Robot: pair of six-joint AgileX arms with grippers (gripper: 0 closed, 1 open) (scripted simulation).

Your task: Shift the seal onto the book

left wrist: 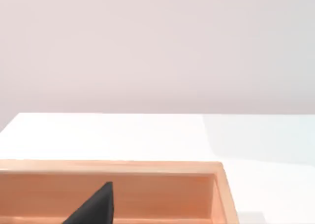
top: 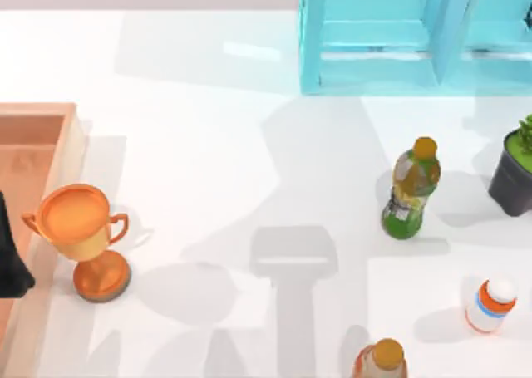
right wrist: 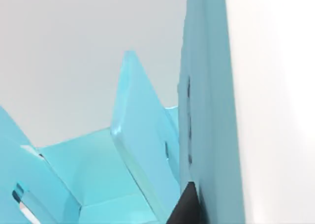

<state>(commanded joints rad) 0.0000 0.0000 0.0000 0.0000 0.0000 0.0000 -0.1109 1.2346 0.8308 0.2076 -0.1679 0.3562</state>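
Observation:
The seal and the book are out of view. My left gripper [top: 10,257] is a dark shape at the table's far left, over the wooden tray [top: 33,120]. In the left wrist view one dark fingertip [left wrist: 96,207] points at the tray's inner wall [left wrist: 147,194]. In the right wrist view one dark fingertip [right wrist: 186,208] of my right gripper lies close against the light-blue shelf frame [right wrist: 206,111], which stands at the table's back right [top: 374,37].
A copper trophy cup [top: 83,237] stands beside the tray. An orange-capped green bottle [top: 411,191], a dark plant pot [top: 514,174], a white bottle with an orange band [top: 490,305] and an orange-capped brown object [top: 382,360] at the front edge occupy the right side.

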